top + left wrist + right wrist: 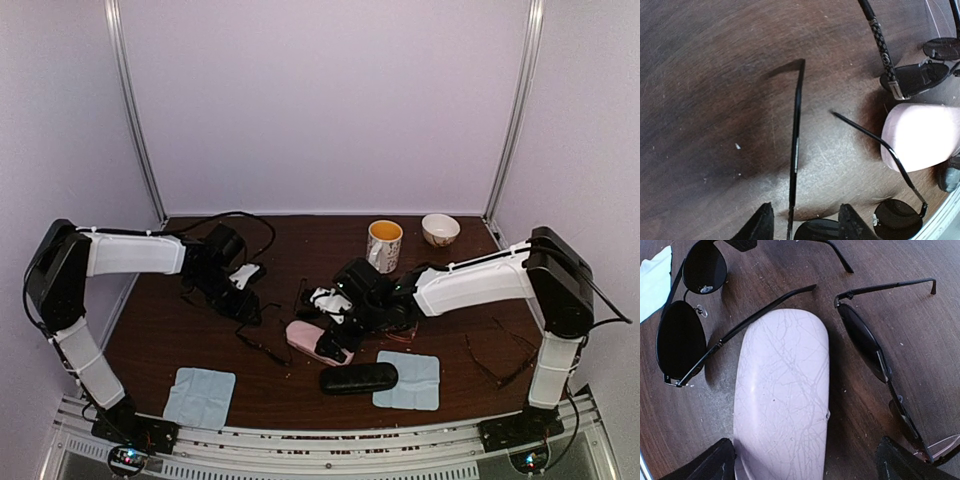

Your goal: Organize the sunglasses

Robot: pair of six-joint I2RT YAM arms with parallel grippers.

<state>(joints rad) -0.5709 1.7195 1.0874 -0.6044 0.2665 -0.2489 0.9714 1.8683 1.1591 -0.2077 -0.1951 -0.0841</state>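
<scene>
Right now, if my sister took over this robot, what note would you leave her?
Left fingers: open, standing either side of a dark pair of sunglasses, not gripping yet.
Right fingers: wide open, empty, above the pink case.
Another dark pair lies unfolded beside that case; a thin-framed pair lies far over on the right. Black case sits shut at the front.
Done: nothing looks put away.
Left: probably every pair needs picking up and tidying.

Scuffed dark wood table, scratched smooth pink case, metal-framed sunglasses with glossy lenses
</scene>
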